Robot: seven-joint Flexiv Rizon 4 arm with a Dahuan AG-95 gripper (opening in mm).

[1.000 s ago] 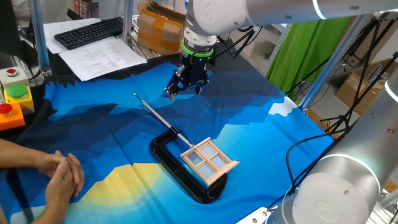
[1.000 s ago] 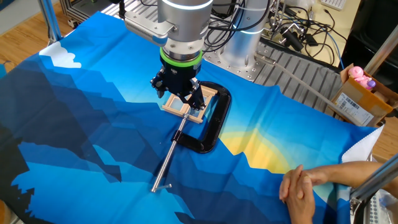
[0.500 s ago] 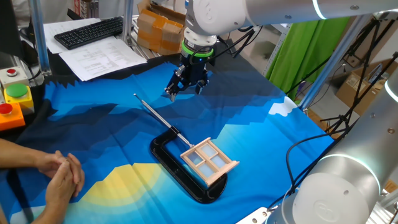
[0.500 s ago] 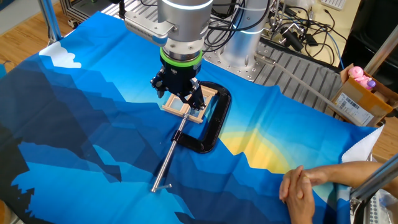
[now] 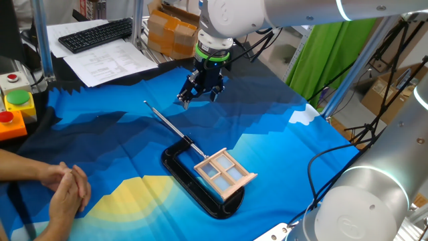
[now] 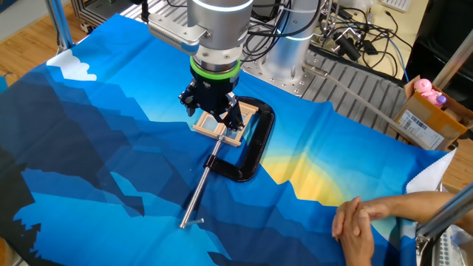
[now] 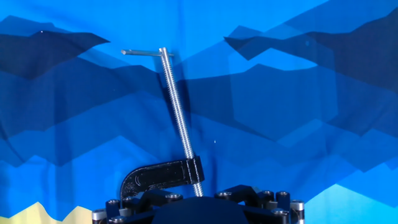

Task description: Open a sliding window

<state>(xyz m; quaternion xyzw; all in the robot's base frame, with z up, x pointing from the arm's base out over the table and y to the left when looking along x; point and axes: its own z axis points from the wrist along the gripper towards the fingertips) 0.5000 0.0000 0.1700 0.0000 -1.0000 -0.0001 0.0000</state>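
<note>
in one fixed view, the window (image 5: 225, 173) is seen lying on the blue cloth (image 5: 100, 134) of the bench, held in a black clamp (image 5: 194, 184) with a long metal rod (image 5: 166, 122). the fingers (image 5: 198, 96) are held up in the air, well apart from the window. nothing is seen between them, and they are open. a person's hands (image 5: 63, 191) are rested at the bench edge.

in the other fixed view, the window (image 6: 222, 124) is partly hidden behind the fingers (image 6: 211, 111). its frame is thin, light wood, so it is likely easy to break if it is squeezed hard. the pale panes are probably smooth and slippery, so they should not be pressed.

in the hand view, only the rod (image 7: 177, 118), one end of the clamp (image 7: 158, 177) and the fingers are shown; the window is not seen.

the window is judged to be light, but it is kept still by the heavy clamp. a wooden bar or side edge of the sliding part is likely the best place to be pushed, gently and straight along the frame.
</note>
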